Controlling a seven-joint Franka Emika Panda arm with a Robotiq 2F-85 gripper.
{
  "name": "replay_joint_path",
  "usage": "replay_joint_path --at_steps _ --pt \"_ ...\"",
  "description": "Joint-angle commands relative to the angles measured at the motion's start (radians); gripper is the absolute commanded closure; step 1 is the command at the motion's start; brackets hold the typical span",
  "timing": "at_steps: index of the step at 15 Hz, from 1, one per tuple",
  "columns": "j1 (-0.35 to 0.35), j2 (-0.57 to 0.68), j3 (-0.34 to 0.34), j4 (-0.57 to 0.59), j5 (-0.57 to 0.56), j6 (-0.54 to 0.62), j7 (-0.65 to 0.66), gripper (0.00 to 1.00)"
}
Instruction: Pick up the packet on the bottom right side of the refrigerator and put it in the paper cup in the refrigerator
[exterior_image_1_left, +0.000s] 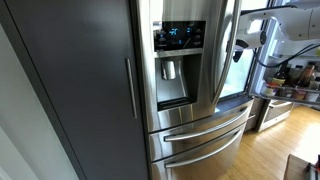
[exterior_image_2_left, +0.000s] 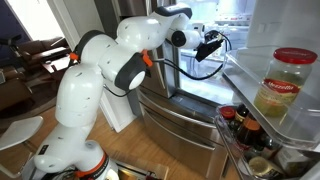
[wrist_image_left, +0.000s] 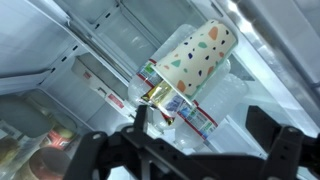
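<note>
The stainless-steel refrigerator (exterior_image_1_left: 190, 110) has its blue-lit dispenser door closed and its other door open. My gripper (exterior_image_2_left: 212, 45) reaches inside the lit compartment; it also shows in an exterior view (exterior_image_1_left: 241, 48). In the wrist view the paper cup (wrist_image_left: 203, 52), white with coloured specks, stands on a clear shelf. A gold packet (wrist_image_left: 160, 95) sits at the cup's near end and seems to stick out of its mouth. My gripper (wrist_image_left: 205, 122) is open, its fingers spread wide just short of the cup, with nothing between them.
The open door's shelf (exterior_image_2_left: 262, 118) holds a large red-lidded jar (exterior_image_2_left: 283, 85), with bottles (exterior_image_2_left: 245, 128) on the rack below. Clear plastic bottles with colourful labels are beside the cup. Clear shelves (wrist_image_left: 70, 60) surround it. A dark-grey cabinet panel (exterior_image_1_left: 75, 90) stands beside the fridge.
</note>
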Motion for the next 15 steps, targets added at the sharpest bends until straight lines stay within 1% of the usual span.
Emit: replay_joint_path --at_steps 1,8,12,13,15 --pt "-0.052 -0.126 -0.041 -0.144 0.089 -0.048 -0.038 0.0" --pt "-0.113 -0.282 -0.078 -0.319 0.124 -0.088 -0.034 0.0" --pt "-0.127 -0.361 -0.113 -0.426 0.11 -0.11 -0.002 0.0" --pt "-0.106 -0.28 -0.087 -0.343 0.086 -0.058 0.0 0.0" --pt "-0.106 -0.289 -0.088 -0.354 0.086 -0.059 0.007 0.0"
